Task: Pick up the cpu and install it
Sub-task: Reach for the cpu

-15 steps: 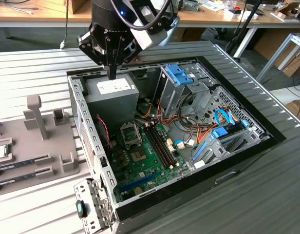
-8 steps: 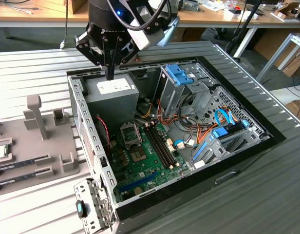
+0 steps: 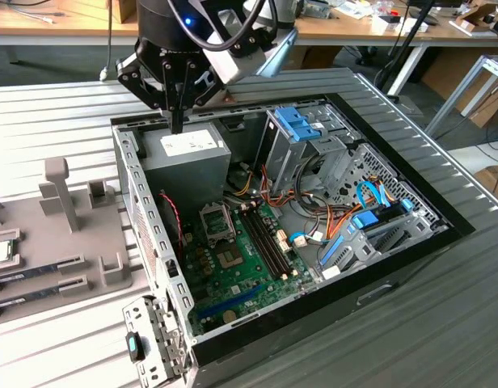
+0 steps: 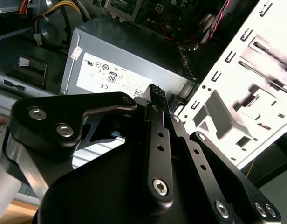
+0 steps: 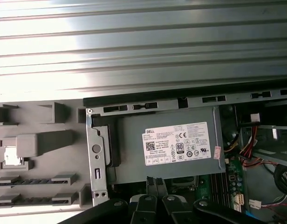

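Exterior view: your gripper (image 3: 178, 125) hangs with fingers pressed together, nothing between them, just above the grey power supply (image 3: 192, 149) inside the open case (image 3: 338, 267); the cpu (image 3: 0, 251) lies on the grey tray (image 3: 71, 242), well apart from the tool. Second wrist view: the fingertips (image 4: 153, 93) meet over the power supply's labelled face. First wrist view: the cpu (image 5: 10, 156) sits in its tray pocket, outside the case, far off to the side of the fingers
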Available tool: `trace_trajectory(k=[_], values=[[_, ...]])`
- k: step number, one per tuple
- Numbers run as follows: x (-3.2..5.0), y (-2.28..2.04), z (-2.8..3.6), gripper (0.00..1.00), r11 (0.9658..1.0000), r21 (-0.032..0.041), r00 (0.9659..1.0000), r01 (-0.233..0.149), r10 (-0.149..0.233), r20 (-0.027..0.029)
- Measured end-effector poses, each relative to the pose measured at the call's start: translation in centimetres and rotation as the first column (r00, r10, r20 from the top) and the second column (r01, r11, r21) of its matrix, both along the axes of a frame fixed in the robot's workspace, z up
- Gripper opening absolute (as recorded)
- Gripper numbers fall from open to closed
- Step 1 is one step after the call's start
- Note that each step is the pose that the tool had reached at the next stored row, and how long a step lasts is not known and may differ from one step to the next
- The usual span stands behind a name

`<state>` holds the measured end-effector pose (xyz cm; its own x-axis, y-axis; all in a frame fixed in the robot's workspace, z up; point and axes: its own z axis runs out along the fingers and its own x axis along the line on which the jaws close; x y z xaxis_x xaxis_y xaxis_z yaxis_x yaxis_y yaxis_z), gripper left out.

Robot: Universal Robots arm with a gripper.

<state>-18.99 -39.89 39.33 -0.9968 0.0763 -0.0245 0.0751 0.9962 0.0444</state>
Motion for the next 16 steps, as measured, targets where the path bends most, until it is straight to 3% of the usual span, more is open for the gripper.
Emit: trace_trajectory(k=[16], values=[[-1.13, 0.0, 0.0, 0.11, 1.0, 0.0, 1.0, 0.0, 0.0, 0.0]])
